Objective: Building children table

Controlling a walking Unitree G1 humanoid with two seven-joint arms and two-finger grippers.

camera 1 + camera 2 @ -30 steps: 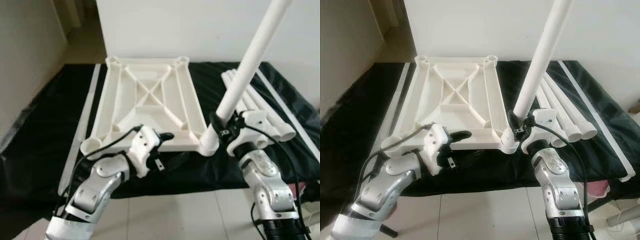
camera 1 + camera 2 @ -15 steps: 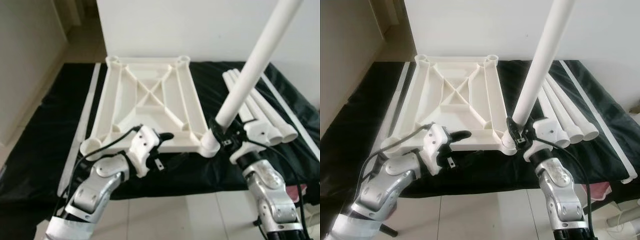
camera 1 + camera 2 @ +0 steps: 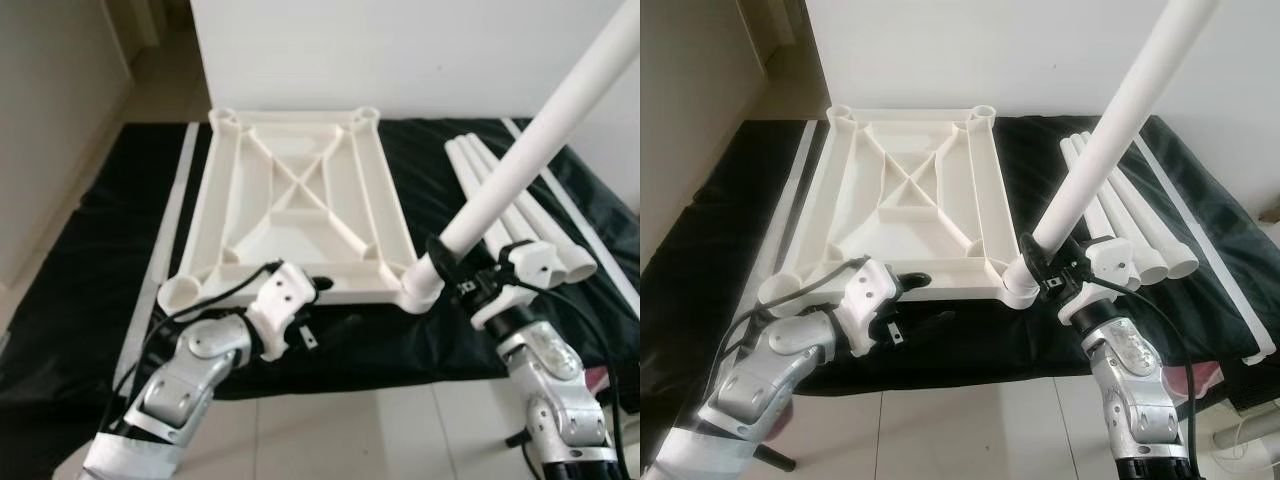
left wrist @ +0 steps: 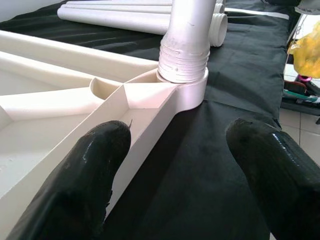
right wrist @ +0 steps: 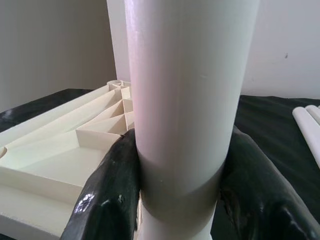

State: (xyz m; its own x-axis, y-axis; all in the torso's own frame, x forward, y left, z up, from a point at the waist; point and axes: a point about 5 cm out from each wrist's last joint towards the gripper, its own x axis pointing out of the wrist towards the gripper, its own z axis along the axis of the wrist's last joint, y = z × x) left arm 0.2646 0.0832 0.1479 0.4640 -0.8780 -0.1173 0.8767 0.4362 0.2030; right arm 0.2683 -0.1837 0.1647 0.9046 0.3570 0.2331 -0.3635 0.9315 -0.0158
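Note:
A white plastic table top [image 3: 290, 200] lies upside down on a black cloth, ribs facing up. A long white leg tube [image 3: 520, 170] stands in the near right corner socket [image 4: 185, 85], leaning up and to the right. My right gripper [image 3: 452, 272] is shut on the leg just above the socket; its black fingers [image 5: 110, 190] press both sides of the leg [image 5: 185, 100]. My left gripper [image 3: 322, 305] is open at the table top's near edge, one finger [image 4: 100, 160] over the rim and the other over the cloth. Three spare legs [image 3: 1155, 250] lie to the right.
The black cloth [image 3: 100, 250] covers the work table under the parts. A white wall panel [image 3: 400, 50] stands right behind the table top. Thin white strips [image 3: 165, 250] lie along both sides of the cloth. Pale tiles [image 3: 350, 430] are nearest to me. A yellow bag [image 4: 305, 50] sits beyond the cloth.
The leg has tipped further to the right while staying in the corner socket, and my right gripper has shifted slightly right and turned with it. My left gripper has dropped slightly along the near edge.

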